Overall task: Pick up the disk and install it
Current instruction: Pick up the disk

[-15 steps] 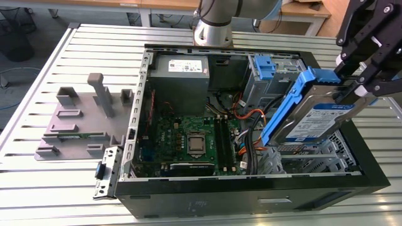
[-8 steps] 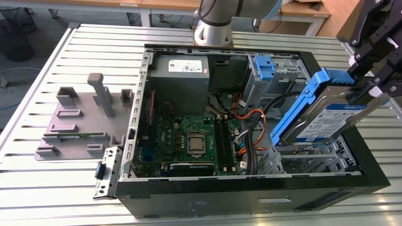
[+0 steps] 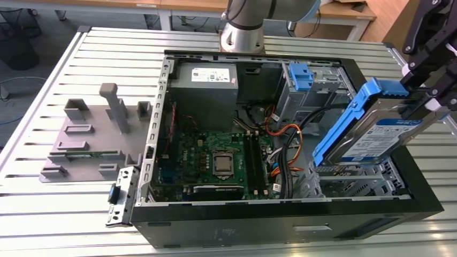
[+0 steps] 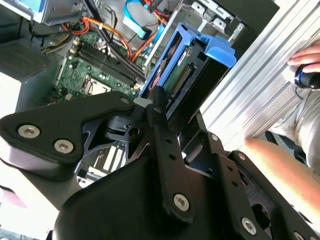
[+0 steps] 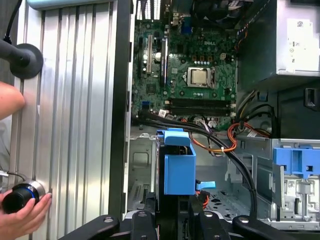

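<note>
Claw (image 3: 421, 107) clamped on the disk (image 3: 371, 134), hanging tilted over the drive bay (image 3: 355, 179) in the case (image 3: 250, 230), probably worth squaring up with the bay and steering clear of the cables (image 3: 289, 145).

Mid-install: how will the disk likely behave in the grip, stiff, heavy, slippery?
Likely rigid: the disk, a metal slab in a blue bracket, shows no sag held tilted over the computer case. Probably heavy for its size, so it might pivot, since the gripper clamps near one end. The plastic bracket looks smooth, possibly slippery.
</note>
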